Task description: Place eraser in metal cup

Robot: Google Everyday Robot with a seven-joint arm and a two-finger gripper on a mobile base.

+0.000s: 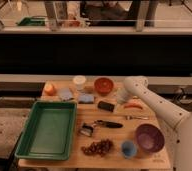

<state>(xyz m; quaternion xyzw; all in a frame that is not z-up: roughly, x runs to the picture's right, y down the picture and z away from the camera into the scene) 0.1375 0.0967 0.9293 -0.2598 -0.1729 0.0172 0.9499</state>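
Wooden table (pixel 124 132), centre. Grey speckled floor (pixel 4 125), 9 o'clock. Pale ledge (pixel 19 80) behind the table. Dark wall panel (pixel 89 55) above it. Glazed partition (pixel 164 12) with posts, 12 o'clock. Cables (pixel 186 97), 3 o'clock. Dim, warm light.

The eraser (pixel 106 106), a small flat black block, lay on the wooden table just below the red bowl. The metal cup (pixel 86 129) sat lower down, near the long black-handled tool. The gripper (pixel 120 99) hovered right of the eraser.
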